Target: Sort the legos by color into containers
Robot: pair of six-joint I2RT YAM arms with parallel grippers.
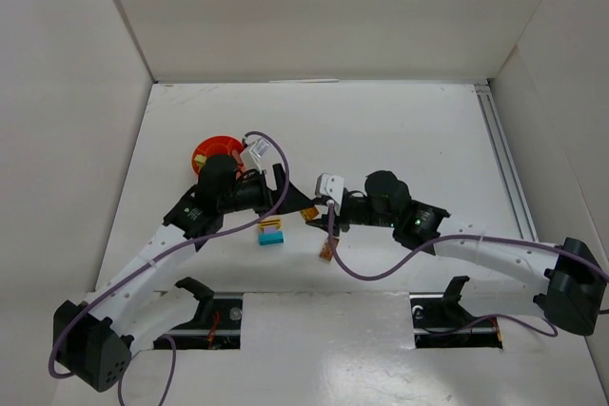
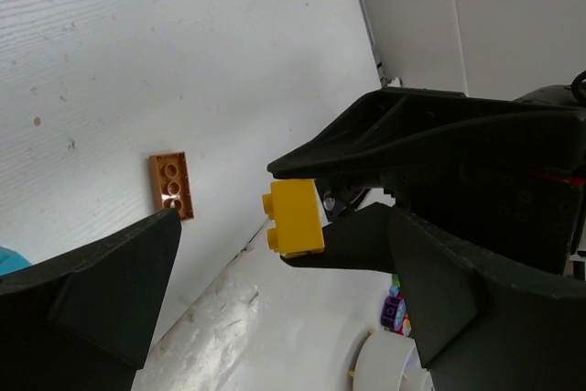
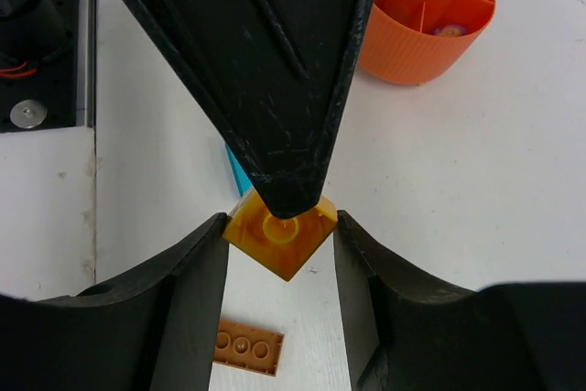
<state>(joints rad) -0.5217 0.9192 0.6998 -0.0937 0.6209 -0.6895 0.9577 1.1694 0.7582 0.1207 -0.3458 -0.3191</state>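
A white table [image 1: 400, 130] boxed in by white walls holds, at the left, the ribbed orange-red bowl [image 1: 217, 151], with something purple in one of its compartments. Just right of it, the left gripper [image 1: 288, 195] has its fingers spread wide, one fingertip [image 3: 284, 199] close to the yellow brick [image 2: 295, 217], and a teal brick [image 1: 271, 235] lies on the table nearer the arm bases. Further right, the right gripper [image 3: 281, 226] presses its fingers against both sides of that yellow brick, and a brown flat plate [image 1: 326, 252] lies on the table close by.
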